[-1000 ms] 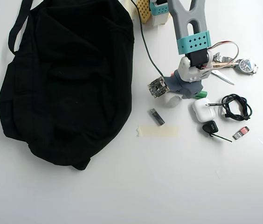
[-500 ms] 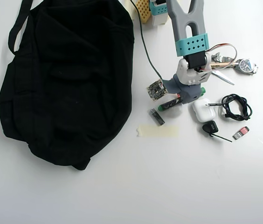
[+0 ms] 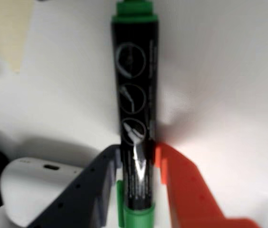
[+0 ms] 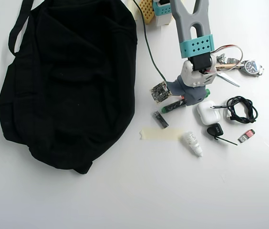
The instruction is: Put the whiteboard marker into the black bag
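A white earbud case [image 4: 208,113] is seen just beside the hand [image 3: 138,164], which is clenched around the whiteboard marker [image 3: 135,109] on the bench [image 4: 172,191].

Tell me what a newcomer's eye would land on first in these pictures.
First, the black bag, filling the upper left of the overhead view and dwarfing everything else on the white table. Next, the whiteboard marker, upright in the middle of the wrist view, its lower barrel between the gripper fingers, one grey and one orange. To the right of the bag, small clutter surrounds the arm.
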Available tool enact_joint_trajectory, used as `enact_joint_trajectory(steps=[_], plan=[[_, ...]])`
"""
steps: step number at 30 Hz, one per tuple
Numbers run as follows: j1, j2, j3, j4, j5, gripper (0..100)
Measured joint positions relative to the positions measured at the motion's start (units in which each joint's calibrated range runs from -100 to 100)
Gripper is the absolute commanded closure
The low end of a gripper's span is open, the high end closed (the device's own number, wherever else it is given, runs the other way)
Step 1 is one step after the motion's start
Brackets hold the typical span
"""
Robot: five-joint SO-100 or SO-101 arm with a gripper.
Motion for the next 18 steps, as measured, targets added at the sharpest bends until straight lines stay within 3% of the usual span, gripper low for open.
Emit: enact_joint_trajectory(steps=[12, 18], plan=[[11.89, -4.34, -25.51, 30.00, 0.00, 98], [21.87, -4.42, -37.46, 39.03, 0.00, 98]])
